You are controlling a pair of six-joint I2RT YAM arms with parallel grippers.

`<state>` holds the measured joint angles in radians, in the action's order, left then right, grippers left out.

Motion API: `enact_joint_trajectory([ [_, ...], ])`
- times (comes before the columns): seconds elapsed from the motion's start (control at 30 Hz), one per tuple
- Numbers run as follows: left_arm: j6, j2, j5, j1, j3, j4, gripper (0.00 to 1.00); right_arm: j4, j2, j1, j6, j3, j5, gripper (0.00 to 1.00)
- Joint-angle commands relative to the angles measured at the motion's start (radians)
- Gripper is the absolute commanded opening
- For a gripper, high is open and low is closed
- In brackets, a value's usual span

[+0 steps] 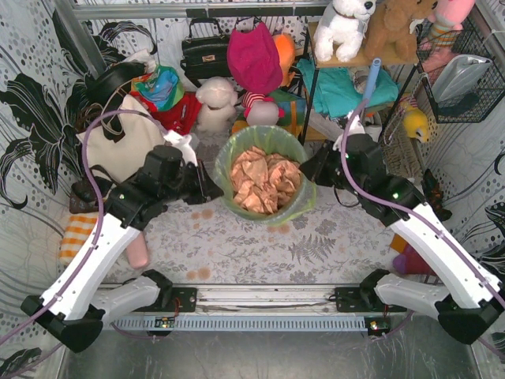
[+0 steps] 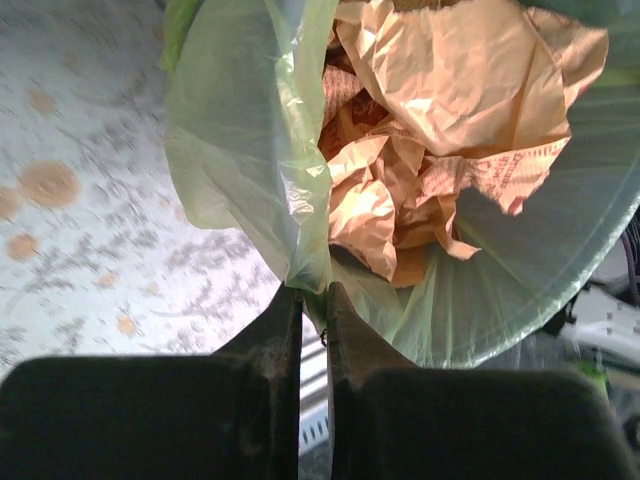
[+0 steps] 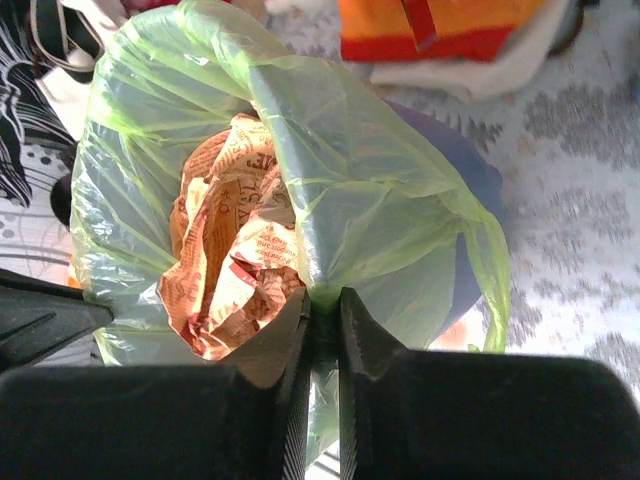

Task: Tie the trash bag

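The trash bag (image 1: 268,140) is thin light-green plastic lining a round bin at the table's middle, with crumpled tan paper (image 1: 264,180) filling it. My left gripper (image 1: 211,186) is at the bag's left rim, shut on a pinched fold of the green film (image 2: 300,250). My right gripper (image 1: 309,170) is at the right rim, shut on a bunched fold of the bag (image 3: 345,200). In the wrist views each pair of fingers has plastic squeezed between them, and the paper (image 2: 440,120) (image 3: 235,260) shows inside the open mouth.
A cream tote bag (image 1: 118,142) with dark straps lies at the back left. Soft toys (image 1: 252,79), a black handbag (image 1: 203,51) and a shelf (image 1: 363,59) crowd the back. A wire basket (image 1: 461,75) hangs at the right. The patterned tablecloth (image 1: 237,245) covers the near table.
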<state>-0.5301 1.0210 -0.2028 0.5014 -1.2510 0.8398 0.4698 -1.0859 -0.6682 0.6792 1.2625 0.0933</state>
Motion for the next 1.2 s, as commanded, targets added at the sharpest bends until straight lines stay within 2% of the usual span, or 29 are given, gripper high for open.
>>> enact_joint_trajectory([
  [0.0,-0.096,-0.053,-0.158,0.138,0.06,-0.162,0.0,-0.008,0.076,-0.045,0.104,-0.035,-0.172,0.0],
  [0.13,-0.148,-0.094,-0.14,0.196,0.087,-0.165,0.0,0.023,0.13,-0.045,0.13,-0.067,-0.245,0.0],
  [0.33,-0.182,-0.107,-0.12,0.219,0.069,-0.165,0.0,0.092,0.14,-0.045,0.12,-0.051,-0.23,0.0],
  [0.4,-0.176,-0.096,-0.119,0.219,0.053,-0.162,0.04,0.093,0.139,-0.045,0.123,-0.054,-0.214,0.0],
  [0.47,-0.163,-0.078,-0.119,0.219,0.038,-0.157,0.12,0.096,0.134,-0.045,0.123,-0.057,-0.179,0.0],
  [0.57,-0.135,-0.046,-0.097,0.22,0.016,-0.136,0.24,0.087,0.128,-0.045,0.121,-0.064,-0.112,0.09],
  [0.73,-0.086,-0.019,0.019,0.219,-0.03,-0.112,0.37,0.049,0.092,-0.045,0.094,-0.044,-0.028,0.15],
  [0.8,-0.064,-0.003,0.049,0.219,-0.054,-0.109,0.43,0.056,0.066,-0.045,0.077,-0.02,-0.007,0.24],
  [0.93,-0.031,0.033,0.072,0.22,-0.09,-0.093,0.48,0.129,0.029,-0.045,0.043,0.052,0.059,0.4],
  [1.17,0.043,0.055,0.133,0.206,-0.158,-0.043,0.56,0.286,0.038,-0.045,0.076,0.147,0.18,0.45],
])
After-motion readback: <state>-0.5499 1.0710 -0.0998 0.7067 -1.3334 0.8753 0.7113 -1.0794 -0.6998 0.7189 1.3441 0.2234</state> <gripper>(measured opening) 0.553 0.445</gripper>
